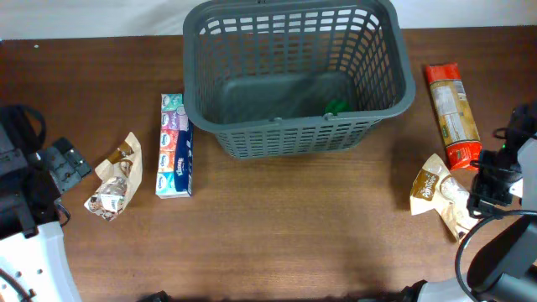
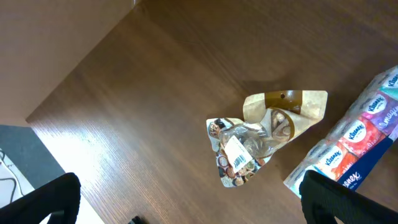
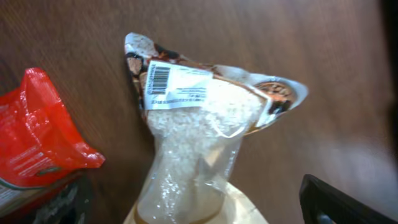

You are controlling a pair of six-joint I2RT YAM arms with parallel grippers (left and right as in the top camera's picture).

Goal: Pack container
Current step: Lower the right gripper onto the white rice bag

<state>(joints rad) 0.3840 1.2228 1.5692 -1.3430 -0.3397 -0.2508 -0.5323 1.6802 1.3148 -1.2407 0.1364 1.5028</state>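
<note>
Dark wood bench (image 1: 277, 243), container (image 1: 285, 138) sits at the far middle, upright, w/ smth small and green (image 1: 336, 106) on its floor. Just beside its left wall lies a tissue multipack (image 1: 174, 147), and a crinkly snack bag (image 1: 113, 178) is further left. The left end effector (image 2: 193, 208) is spread wide above that bag, holding nothing. The right end effector (image 3: 199, 208) is also spread wide, over a clear rice bag (image 3: 193, 137), w/ a red packet (image 1: 453, 117) right next to it.

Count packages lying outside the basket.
4: crumpled pouch and tissue pack left of the basket; red pasta pack and rice pouch right of it. Inside it, something green, unclear.
</note>
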